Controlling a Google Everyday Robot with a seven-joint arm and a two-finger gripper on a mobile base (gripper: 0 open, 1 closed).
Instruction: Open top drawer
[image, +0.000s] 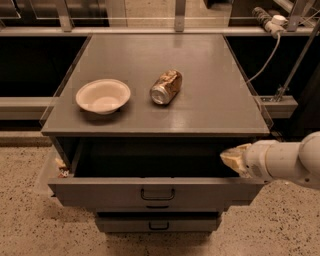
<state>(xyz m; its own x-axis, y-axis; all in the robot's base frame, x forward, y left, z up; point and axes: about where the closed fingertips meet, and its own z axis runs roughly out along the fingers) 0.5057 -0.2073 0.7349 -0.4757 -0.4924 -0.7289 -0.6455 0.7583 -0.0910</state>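
The top drawer of the grey cabinet stands pulled out toward me, its flat grey front low in the view with a small black loop handle at its centre. Its inside is dark. My gripper comes in from the right on a white arm and sits at the drawer's right side, just above the front edge and well to the right of the handle. It holds nothing that I can see.
On the cabinet top stand a white bowl and a crushed can lying on its side. A narrower grey drawer sits shut below. Some scraps lie at the drawer's left corner. Speckled floor surrounds the cabinet.
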